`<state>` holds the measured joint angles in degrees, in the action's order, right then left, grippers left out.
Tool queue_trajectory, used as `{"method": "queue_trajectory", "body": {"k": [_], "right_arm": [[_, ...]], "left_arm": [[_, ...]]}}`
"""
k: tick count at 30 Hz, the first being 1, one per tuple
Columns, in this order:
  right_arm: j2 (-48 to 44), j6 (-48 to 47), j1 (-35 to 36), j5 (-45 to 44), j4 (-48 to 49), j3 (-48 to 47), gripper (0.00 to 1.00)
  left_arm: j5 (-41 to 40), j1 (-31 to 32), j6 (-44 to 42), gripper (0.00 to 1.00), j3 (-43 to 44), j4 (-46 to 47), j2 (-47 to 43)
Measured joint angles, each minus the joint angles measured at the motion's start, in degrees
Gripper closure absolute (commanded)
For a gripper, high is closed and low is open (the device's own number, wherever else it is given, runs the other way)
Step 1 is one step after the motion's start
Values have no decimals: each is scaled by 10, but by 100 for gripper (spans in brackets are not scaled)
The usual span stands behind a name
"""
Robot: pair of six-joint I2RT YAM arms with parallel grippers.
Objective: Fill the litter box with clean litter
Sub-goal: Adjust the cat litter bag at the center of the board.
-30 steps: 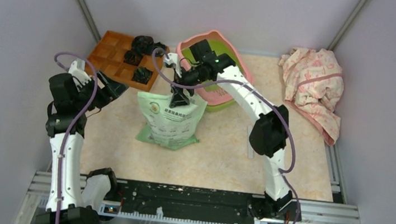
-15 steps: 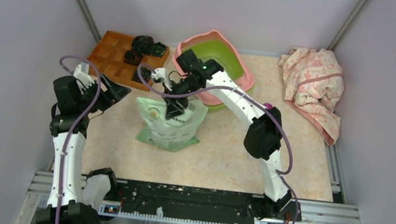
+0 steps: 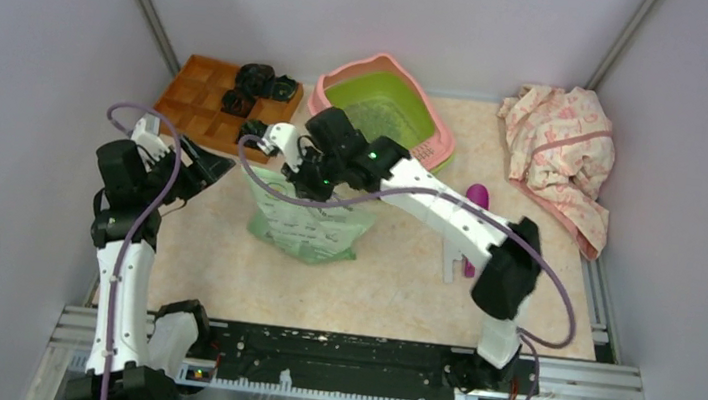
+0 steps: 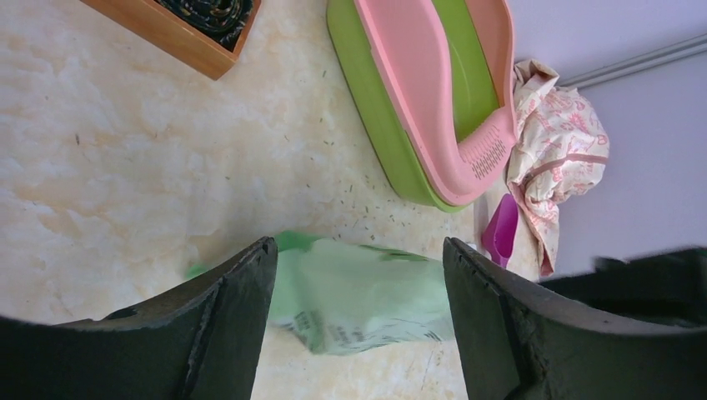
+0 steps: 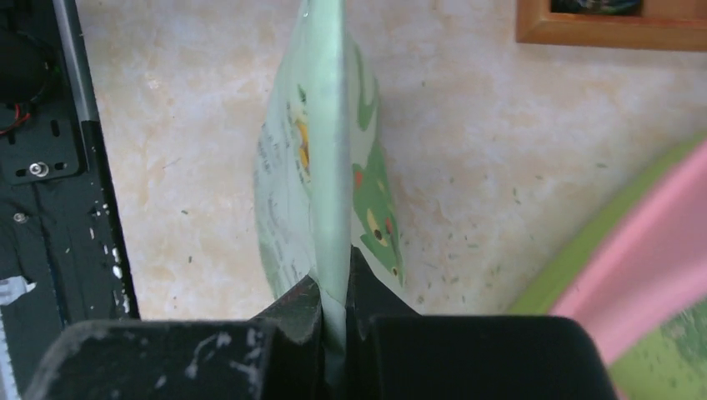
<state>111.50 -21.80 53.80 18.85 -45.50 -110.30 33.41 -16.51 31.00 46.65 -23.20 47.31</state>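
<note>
right tool (image 5: 335,293) pinches bag (image 5: 288,192); print unreadable.

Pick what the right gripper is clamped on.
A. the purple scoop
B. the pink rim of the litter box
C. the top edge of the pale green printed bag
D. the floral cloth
C: in the right wrist view the right gripper has its jaws pinched shut on the thin top edge of the pale green printed bag.
</note>
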Motion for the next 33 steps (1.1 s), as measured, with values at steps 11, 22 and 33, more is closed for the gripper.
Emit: {"method": "queue_trajectory", "body": {"k": [11, 22, 33], "right_arm": [[-221, 177, 41, -123, 155, 146, 100], [-94, 336, 77, -256, 77, 50, 100], [-31, 409, 43, -269, 123, 50, 32]], "left_arm": [[-54, 0, -7, 19, 2, -35, -17], [-80, 0, -11, 18, 12, -83, -45], [-76, 0, -10, 19, -3, -103, -66]]}}
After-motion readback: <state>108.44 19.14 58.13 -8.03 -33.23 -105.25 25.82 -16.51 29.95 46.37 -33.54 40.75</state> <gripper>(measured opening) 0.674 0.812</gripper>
